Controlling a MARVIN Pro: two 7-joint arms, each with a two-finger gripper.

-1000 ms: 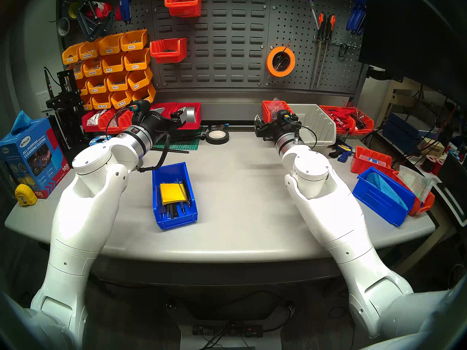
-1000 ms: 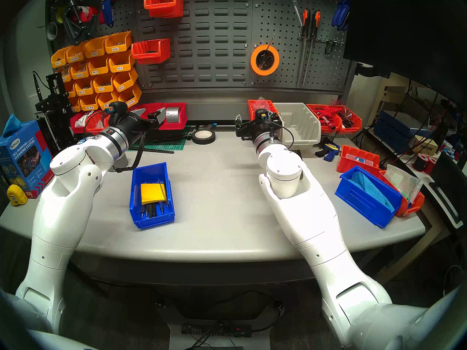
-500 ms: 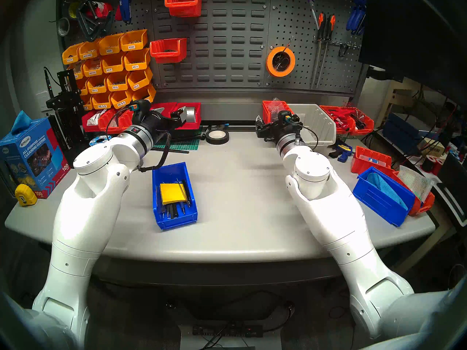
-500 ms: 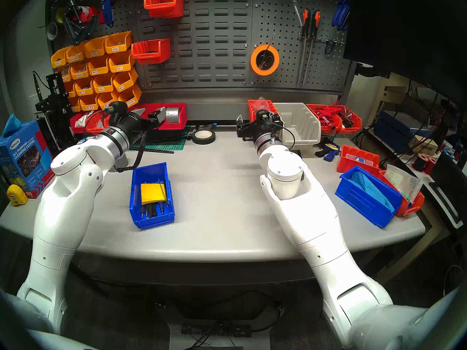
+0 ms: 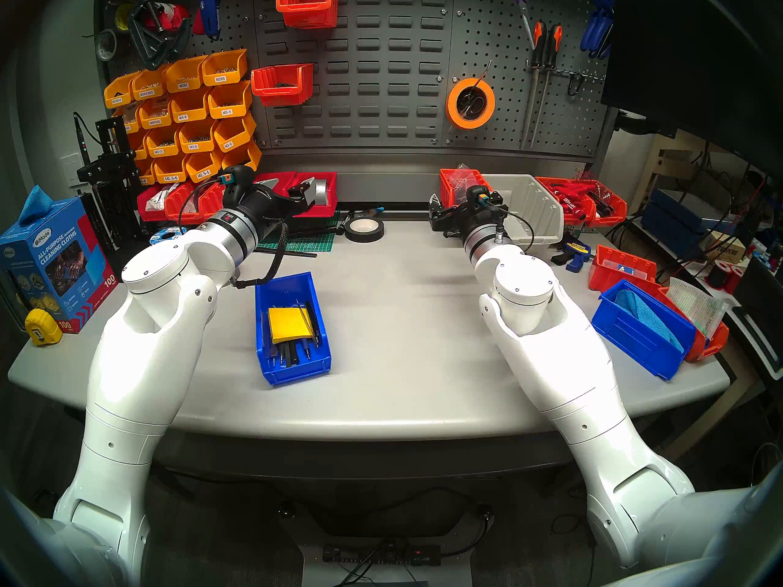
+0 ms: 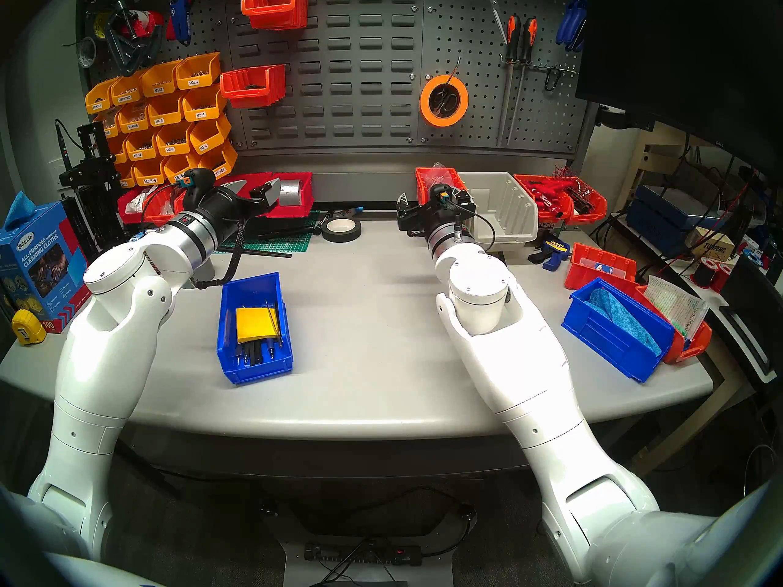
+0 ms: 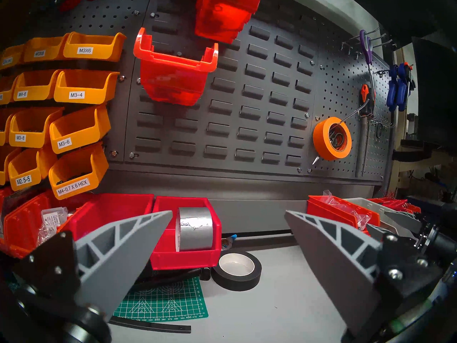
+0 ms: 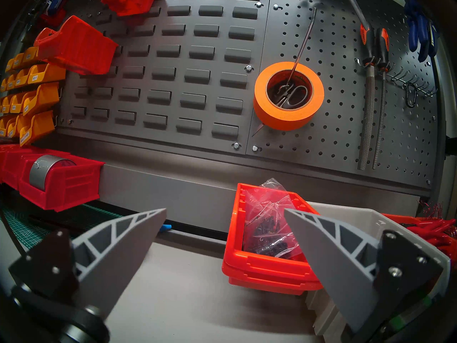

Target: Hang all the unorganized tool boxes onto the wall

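My jaws on both sides are released and empty. I should go down to the blue bin [image 5: 292,327] on the counter [image 5: 402,319], grasp its far rim squarely and keep it level toward the wall [image 5: 373,65].

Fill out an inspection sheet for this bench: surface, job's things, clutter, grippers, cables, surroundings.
Surface: grey table, middle bare.
Job's things: blue bin with notepad and blue bin with cloth on the table; two orange bins hung on the slotted wall.
Clutter: black tape roll, tape measure, cloth box.
Grippers: left gripper and right gripper open, empty.
Cables: black wrist cable beside the notepad bin.
Surroundings: power strip under the table.
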